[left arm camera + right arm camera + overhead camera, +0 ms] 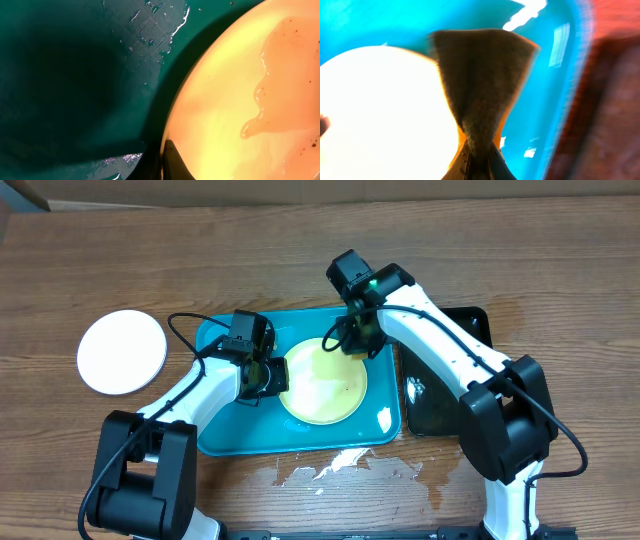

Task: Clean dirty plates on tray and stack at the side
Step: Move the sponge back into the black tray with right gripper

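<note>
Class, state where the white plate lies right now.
In the overhead view the white plate lies on the wooden table, just left of the turquoise tray, apart from the yellow plate inside that tray.

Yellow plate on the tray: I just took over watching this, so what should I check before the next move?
1. Left tool clamped on the yellow plate at its left rim: ok.
2. Right tool gripping the sponge: ok.
3. Sponge pressed onto the plate: cannot tell; it hangs over the plate's edge.
4. Plate wiped clean: not ok; a wet smear lies on it.
5. Plate lies inside the tray: ok.
6. White plate lies on the table left of the tray, ready for stacking: ok.
</note>
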